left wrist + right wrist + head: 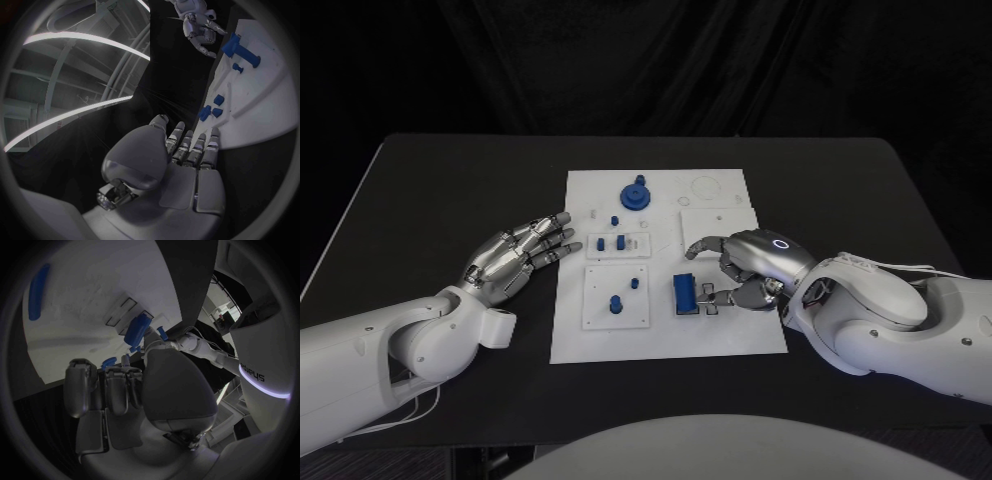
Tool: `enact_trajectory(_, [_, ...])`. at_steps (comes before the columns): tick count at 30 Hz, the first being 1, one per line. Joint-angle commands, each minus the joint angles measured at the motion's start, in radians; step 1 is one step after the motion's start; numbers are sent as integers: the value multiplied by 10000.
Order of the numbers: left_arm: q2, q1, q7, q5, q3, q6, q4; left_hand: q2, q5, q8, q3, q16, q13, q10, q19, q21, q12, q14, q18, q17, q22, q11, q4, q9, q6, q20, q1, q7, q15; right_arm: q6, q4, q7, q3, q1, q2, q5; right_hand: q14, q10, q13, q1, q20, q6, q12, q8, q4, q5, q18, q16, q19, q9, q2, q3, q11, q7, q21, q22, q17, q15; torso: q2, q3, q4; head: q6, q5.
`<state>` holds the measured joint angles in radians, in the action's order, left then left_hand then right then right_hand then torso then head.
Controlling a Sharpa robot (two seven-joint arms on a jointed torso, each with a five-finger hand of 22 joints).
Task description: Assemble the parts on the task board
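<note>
The white task board (718, 335) lies in the middle of the black table. A round blue part (635, 193) stands at its far end. Two small blue pegs (612, 243) sit on a middle plate, and two more (625, 293) on the near left plate. A blue block (684, 292) lies right of that plate. My right hand (750, 265) hovers over the board's right side. Its thumb tip is at the block's right side and its curled fingers are apart from it. My left hand (521, 252) hovers by the board's left edge, fingers spread and holding nothing. The left wrist view shows this hand (187, 150), the board (269, 105), the pegs (212, 107) and the block (232, 45).
Bare black table surrounds the board (94, 295) on all sides. Outlined recesses (711, 190) mark the board's far right corner. The right hand (200, 25) appears beyond the block in the left wrist view.
</note>
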<state>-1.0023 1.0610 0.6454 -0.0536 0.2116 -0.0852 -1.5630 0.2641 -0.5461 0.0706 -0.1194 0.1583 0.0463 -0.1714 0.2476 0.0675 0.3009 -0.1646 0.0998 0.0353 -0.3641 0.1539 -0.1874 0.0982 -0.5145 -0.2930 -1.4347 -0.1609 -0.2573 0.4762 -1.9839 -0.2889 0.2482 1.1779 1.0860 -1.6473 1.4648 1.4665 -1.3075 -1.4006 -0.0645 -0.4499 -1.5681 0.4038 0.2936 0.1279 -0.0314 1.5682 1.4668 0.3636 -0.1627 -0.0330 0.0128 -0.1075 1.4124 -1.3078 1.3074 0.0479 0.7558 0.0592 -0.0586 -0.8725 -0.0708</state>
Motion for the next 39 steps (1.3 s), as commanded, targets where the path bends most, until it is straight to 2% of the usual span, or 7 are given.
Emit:
enact_trajectory(1, [8,-27,91,-24,-3,-157,-11,38,-55,11,31,48,-10,80,29,-32,-43,51,-167,15,6,17,32,-17,81,1,-37,16,-29,-311,37,-221,0,-56,-47,-526,1060,1043,-2633,263,-31,96,-27,95,28,-227,-101,26,113,-74,-229,-113,30,21,1,-2081,2634,-53,32,-24,4,-1,3])
enact_trajectory(6, [-1,-42,88,-24,-3,-157,-12,41,-57,12,37,35,-10,79,29,-33,-39,64,-168,12,8,16,36,-15,75,1,-38,16,-29,-421,87,-378,0,-107,-141,-561,1060,1043,-2633,617,-33,83,-27,269,31,-267,-47,26,251,-162,-302,-121,38,-1,217,-2155,2634,-52,40,-26,6,-1,2])
enact_trajectory(14, [2,-62,95,-24,-3,-182,-39,41,-57,12,37,35,-10,79,29,-33,-39,64,-168,12,8,16,36,-15,75,1,-38,16,-29,-545,159,-539,0,-178,-287,-572,1060,1043,-2633,694,-36,46,-27,353,27,-308,-41,26,268,-179,-308,-123,50,-19,240,-2162,2634,-58,26,-22,23,-1,4])
enact_trajectory(19, [-12,-72,95,-24,-4,-183,-47,41,-57,12,37,35,-10,79,29,-33,-39,64,-168,12,8,16,36,-15,75,1,-38,16,-29,-657,220,-659,-1,-210,-391,-574,1060,1043,-2633,505,-66,340,-27,506,15,36,-65,26,217,-258,-269,-210,102,-80,143,-2127,2634,-103,23,-20,6,-1,6])
enact_trajectory(28, [-25,-83,77,-24,-4,-191,-46,49,-56,7,56,30,-11,94,27,-35,-53,76,-171,10,19,15,44,-20,96,1,-32,12,-25,-535,311,-638,-1,-254,-563,-575,1060,1043,-2633,253,-117,301,-27,1155,-38,719,-67,26,217,-260,119,-442,148,-123,140,-2126,2634,-143,6,-9,7,-1,-8])
enact_trajectory(36, [-18,-90,53,-24,-4,-211,-39,51,-55,7,63,30,-12,98,24,-37,-57,78,-172,10,27,14,47,-20,99,1,-29,10,-24,-425,370,-553,-2,-301,-664,-575,1060,1043,-2633,211,-112,160,-27,1710,-81,1079,-53,26,253,-184,312,-482,128,-96,204,-2149,2634,-134,25,-16,14,-1,-2])
enact_trajectory(39, [-19,-93,46,-24,-4,-214,-37,51,-55,7,63,30,-12,98,24,-37,-57,78,-172,10,27,14,47,-20,99,1,-29,10,-24,-274,371,-464,-2,-311,-680,-575,1060,1043,-2633,147,-108,131,-27,2040,-122,1415,-44,26,270,-126,387,-498,124,-94,238,-2160,2634,-132,27,-9,15,-1,9])
